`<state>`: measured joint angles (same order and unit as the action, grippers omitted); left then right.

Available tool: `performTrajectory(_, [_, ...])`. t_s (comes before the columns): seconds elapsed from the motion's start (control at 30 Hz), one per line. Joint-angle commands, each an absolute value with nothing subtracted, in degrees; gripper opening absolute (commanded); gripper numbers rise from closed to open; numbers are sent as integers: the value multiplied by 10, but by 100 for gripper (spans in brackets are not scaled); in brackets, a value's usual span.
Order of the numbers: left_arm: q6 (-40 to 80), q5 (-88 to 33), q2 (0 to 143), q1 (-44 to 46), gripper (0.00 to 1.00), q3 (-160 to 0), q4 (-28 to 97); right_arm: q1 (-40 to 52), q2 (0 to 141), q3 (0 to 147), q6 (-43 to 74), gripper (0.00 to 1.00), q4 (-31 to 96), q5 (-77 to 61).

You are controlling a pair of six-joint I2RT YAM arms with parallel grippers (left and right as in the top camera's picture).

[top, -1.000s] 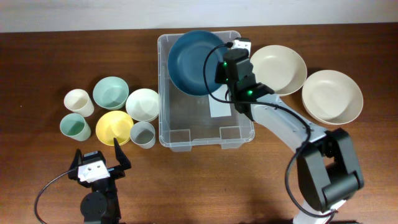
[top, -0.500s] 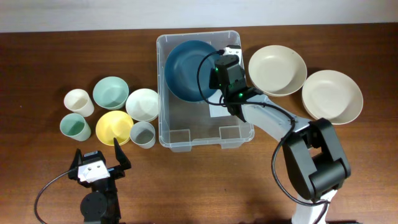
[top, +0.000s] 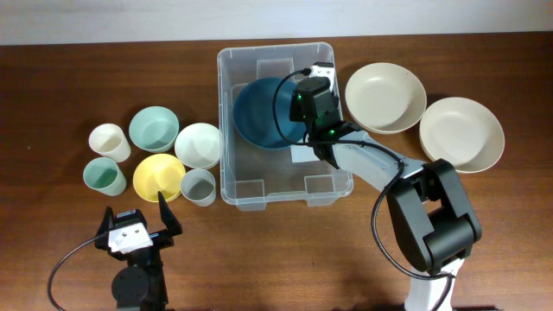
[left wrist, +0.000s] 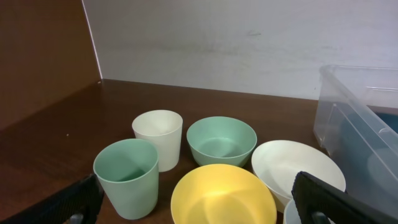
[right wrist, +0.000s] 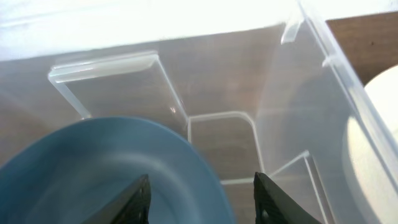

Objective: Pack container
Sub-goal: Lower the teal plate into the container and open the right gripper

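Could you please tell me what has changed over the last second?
The blue bowl dropped from the container's far rim towards its middle as the right gripper's fingers parted around its edge. The left gripper, cups and cream bowls stayed put.

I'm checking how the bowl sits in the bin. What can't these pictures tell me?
- Overhead: the right arm covers the blue bowl's right rim.
- Right wrist: the bottom edge cuts off the bowl; whether it lies flat is unclear.
- Left wrist: the right edge cuts off the container.
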<state>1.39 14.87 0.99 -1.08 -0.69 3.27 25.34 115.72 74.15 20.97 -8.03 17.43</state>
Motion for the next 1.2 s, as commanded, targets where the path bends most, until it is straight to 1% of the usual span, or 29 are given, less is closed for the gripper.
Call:
performTrajectory(0.0, [19,153,8,-9,100,-6,35,258,1146,756,198,49,-84,187])
performTrajectory(0.17, [19,153,8,-9,99,-6,35,258,1093,757,163,56,-77,195])
performTrajectory(0.23, [19,153,8,-9,99,-6,35,258,1061,757,163,56,-54,226])
performTrajectory(0.33, [19,153,8,-9,99,-6,35,255,1003,757,163,57,4,292])
performTrajectory(0.4, [19,153,8,-9,100,-6,35,246,966,757,166,62,52,326])
performTrajectory(0.47, [19,153,8,-9,99,-6,35,229,932,757,179,64,102,342])
performTrajectory(0.53, [19,153,8,-9,99,-6,35,203,901,757,208,64,153,343])
performTrajectory(0.63, [19,153,8,-9,99,-6,35,140,858,757,270,64,236,332])
performTrajectory(0.7, [19,153,8,-9,99,-6,35,91,838,757,292,66,279,309])
performTrajectory(0.77, [19,153,8,-9,99,-6,35,30,824,757,295,69,313,269])
performTrajectory(0.87, [19,153,8,-9,99,-6,35,-59,818,757,295,77,349,213])
performTrajectory(1.0, [19,153,8,-9,99,-6,35,-179,828,757,295,84,389,163])
performTrajectory(1.07, [19,153,8,-9,99,-6,35,-231,837,757,295,87,402,145])
performTrajectory(1.17, [19,153,8,-9,100,-6,35,-303,854,755,295,88,418,116])
